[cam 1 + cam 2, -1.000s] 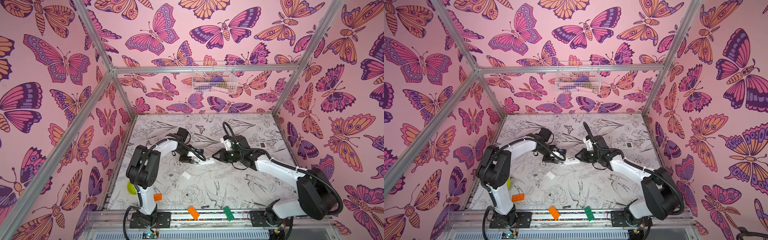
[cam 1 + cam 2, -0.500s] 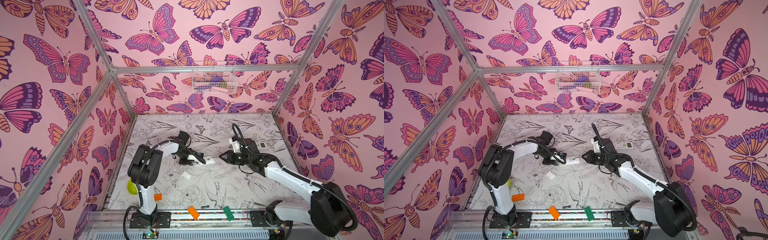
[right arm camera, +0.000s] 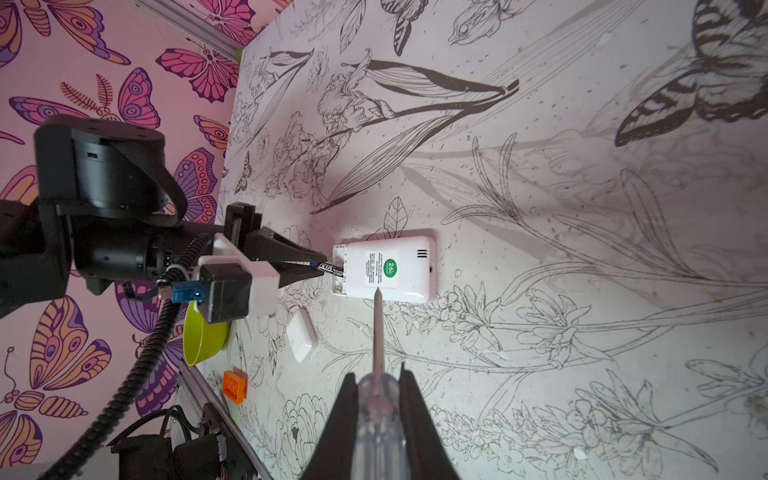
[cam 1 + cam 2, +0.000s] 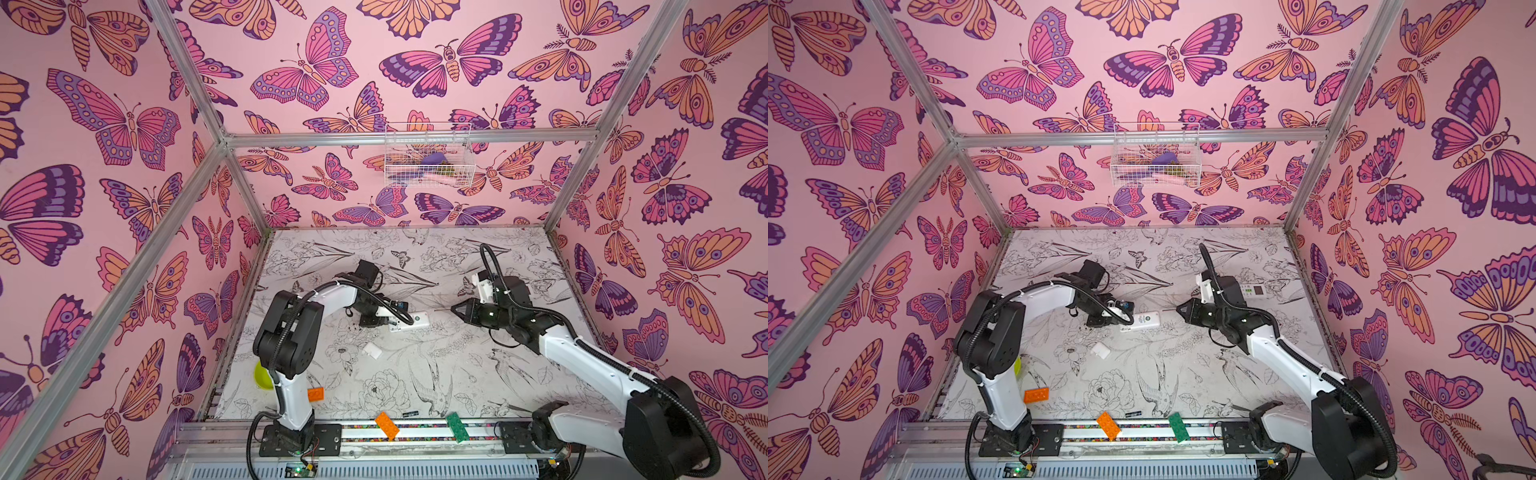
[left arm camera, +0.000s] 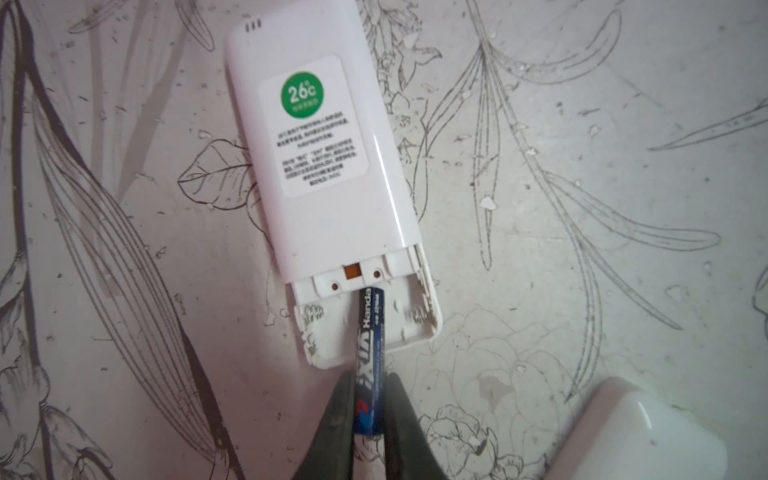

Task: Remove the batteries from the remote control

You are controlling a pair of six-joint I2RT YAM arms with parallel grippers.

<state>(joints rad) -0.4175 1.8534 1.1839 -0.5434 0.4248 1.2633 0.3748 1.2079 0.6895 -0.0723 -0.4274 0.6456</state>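
The white remote control (image 5: 324, 158) lies back up mid-table, its battery bay open at the end towards my left arm. One black-and-blue battery (image 5: 371, 345) sticks out of the bay past the remote's end. My left gripper (image 5: 371, 378) is shut on the battery's outer end; the right wrist view also shows this battery (image 3: 328, 268) between the left fingers. The bay's other slot shows bare springs. My right gripper (image 3: 377, 376) is shut on the clear-handled tool (image 3: 377, 332) and hovers right of the remote (image 4: 409, 322), the tip apart from it.
The small white cover (image 4: 372, 351) lies loose in front of the remote. A green bowl (image 3: 203, 332) sits at the left edge behind my left arm. Orange bricks (image 4: 386, 424) and a green brick (image 4: 457, 428) lie along the front rail. A second remote (image 4: 1254, 289) lies behind my right wrist.
My left gripper has closed on the battery at the remote's open end. My right gripper has drawn back to the right with the tool, away from the remote.
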